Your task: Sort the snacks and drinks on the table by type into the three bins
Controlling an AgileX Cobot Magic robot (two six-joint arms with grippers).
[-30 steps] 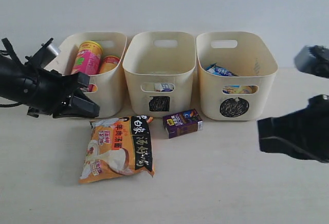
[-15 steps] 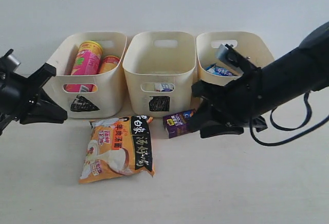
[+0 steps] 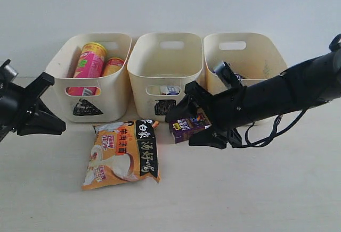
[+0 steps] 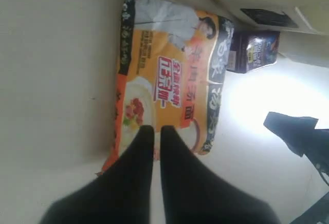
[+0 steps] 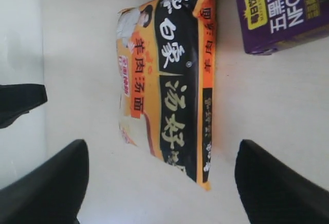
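At your far left, the left gripper (image 4: 154, 131) is pressed shut, holding nothing. Next, the orange-and-white packet (image 3: 121, 155) lies flat on the counter (image 3: 256, 189) before the triangle bin (image 3: 114, 83). Right of it, the right gripper (image 5: 162, 144) gapes wide and empty (no grip on anything), close by the dark purple carton (image 3: 187, 127), which sits before the square bin (image 3: 160, 67).

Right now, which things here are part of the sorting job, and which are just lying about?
Part of the job: orange-and-white packet, purple carton, pink tube, yellow tube, blue-and-white carton, left bin, middle bin, right bin.
Just lying about: no loose extras visible; only the right arm's black cable.
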